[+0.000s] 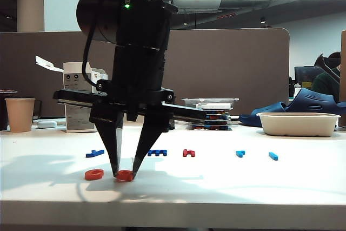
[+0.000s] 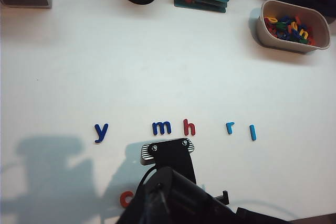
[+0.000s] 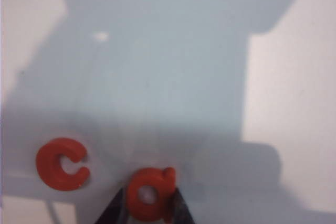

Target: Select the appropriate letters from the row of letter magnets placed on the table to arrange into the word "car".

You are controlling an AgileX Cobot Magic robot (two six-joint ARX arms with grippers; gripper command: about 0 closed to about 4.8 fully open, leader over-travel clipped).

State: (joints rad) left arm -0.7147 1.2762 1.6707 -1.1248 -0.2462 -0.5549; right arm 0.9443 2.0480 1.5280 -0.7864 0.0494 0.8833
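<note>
orange-red "a" (image 3: 148, 192) lies flat beside "c" (image 3: 62, 163), right gripper (image 1: 125, 175) fingers clamping it; left gripper's fingers together.

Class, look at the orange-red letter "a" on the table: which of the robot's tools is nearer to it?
The right tool: its tips sit on either side of the orange-red "a", beside the "c". The left tool is in no view; its camera looks down from above the letter row.

The outside camera is sitting low at the table (image 1: 227, 187) edge, looking across. The left wrist camera is looking down from high up. The right wrist camera is looking down from very near. All are seeing the orange c (image 1: 93, 174) (image 2: 126, 199) (image 3: 62, 163).
</note>
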